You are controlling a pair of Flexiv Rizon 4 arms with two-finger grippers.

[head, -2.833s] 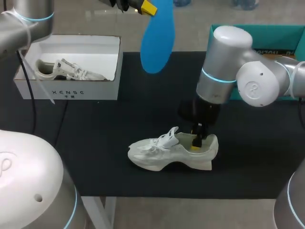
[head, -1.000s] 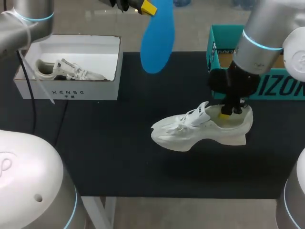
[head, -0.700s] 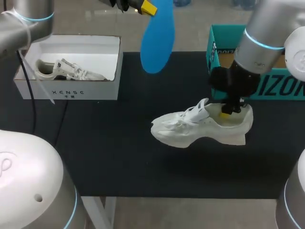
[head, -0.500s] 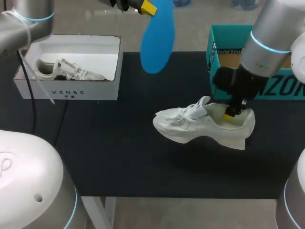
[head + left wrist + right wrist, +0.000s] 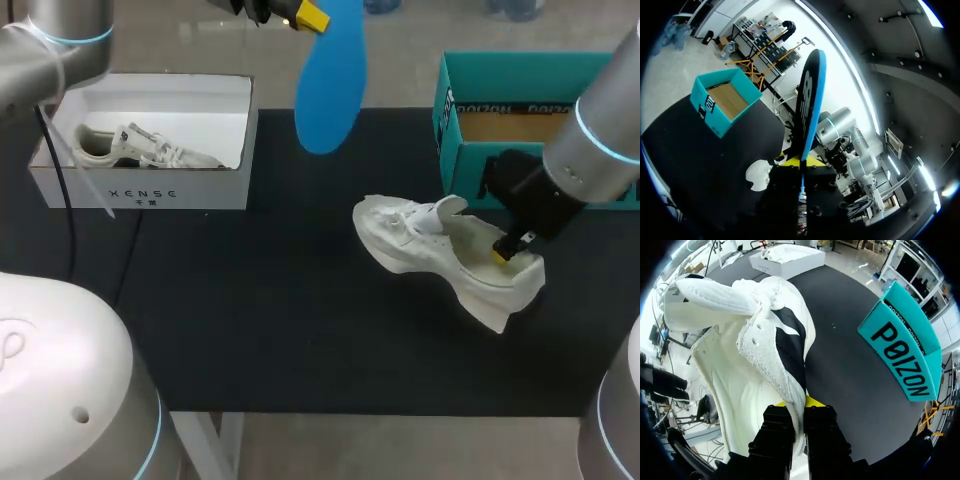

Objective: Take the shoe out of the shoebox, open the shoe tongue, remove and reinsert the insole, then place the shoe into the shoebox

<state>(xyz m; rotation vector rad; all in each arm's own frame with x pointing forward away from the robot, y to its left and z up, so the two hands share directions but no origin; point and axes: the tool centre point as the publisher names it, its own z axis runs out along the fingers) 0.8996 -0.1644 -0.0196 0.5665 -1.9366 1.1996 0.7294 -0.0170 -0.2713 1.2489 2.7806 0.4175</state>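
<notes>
The black table carries two boxes at its far side. At the far left is a white box, open on top, with a second shoe lying inside it. At the far right is the teal shoebox, also open, its brown floor bare.

The white shoe is just in front of the teal shoebox, apart from it. It sits at an angle, with its toe toward the table's middle and its heel toward the near right. Its tongue is pulled up and its opening gapes. It looks slightly tipped, but I cannot tell whether the sole rests fully on the mat.

The blue insole hangs in the air between the two boxes, well apart from the shoe, with its long end pointing down.

The right gripper is clamped on the shoe's heel collar. In the right wrist view its fingers are pressed close together with the white fabric pinched between them.

The left gripper is closed on the top end of the insole. In the left wrist view the insole stands edge-on, straight out from between its yellow tips.
</notes>
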